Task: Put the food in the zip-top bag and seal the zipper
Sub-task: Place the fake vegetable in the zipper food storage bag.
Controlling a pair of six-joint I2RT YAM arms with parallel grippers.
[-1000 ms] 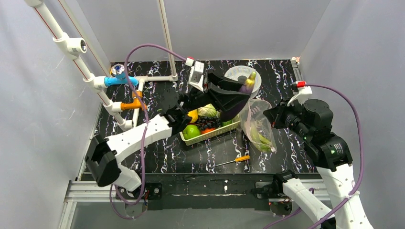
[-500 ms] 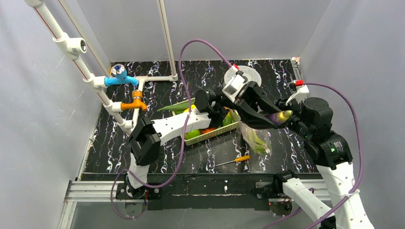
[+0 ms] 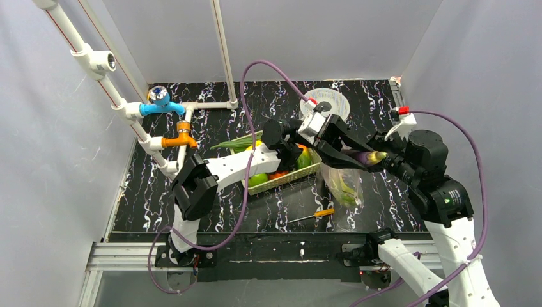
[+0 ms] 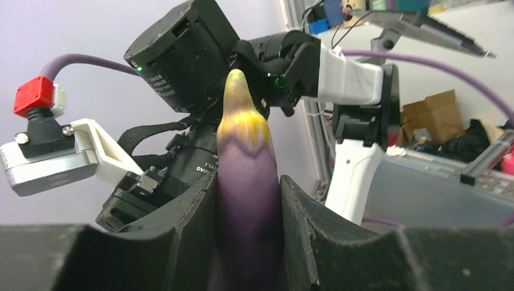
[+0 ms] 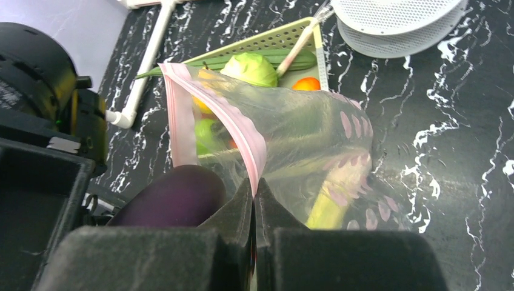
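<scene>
My left gripper (image 4: pixel 247 233) is shut on a purple eggplant (image 4: pixel 245 176), whose yellow-green tip points at the right arm's wrist. In the top view the eggplant (image 3: pixel 369 156) hangs over the mouth of the clear zip-top bag (image 3: pixel 343 184). My right gripper (image 5: pixel 254 195) is shut on the bag's pink zipper (image 5: pixel 225 115) and holds that edge up. The eggplant (image 5: pixel 173 197) sits just left of the held edge, outside the zip-top bag (image 5: pixel 309 136). A yellow-green vegetable (image 5: pixel 330 206) lies inside the bag. More food fills the basket: a cabbage (image 5: pixel 250 68), a green apple (image 3: pixel 256 180) and a leek (image 3: pixel 233 142).
The pale-green slatted basket (image 3: pixel 286 178) stands left of the bag, under the left arm. A white round spool (image 3: pixel 327 101) lies behind it. An orange-handled screwdriver (image 3: pixel 314 214) rests near the front edge. White pipes with blue and orange taps (image 3: pixel 167 121) run along the left.
The left arm swung right from above the spool, carrying the eggplant to the bag's mouth beside the right gripper. The right gripper kept its hold on the zipper edge.
</scene>
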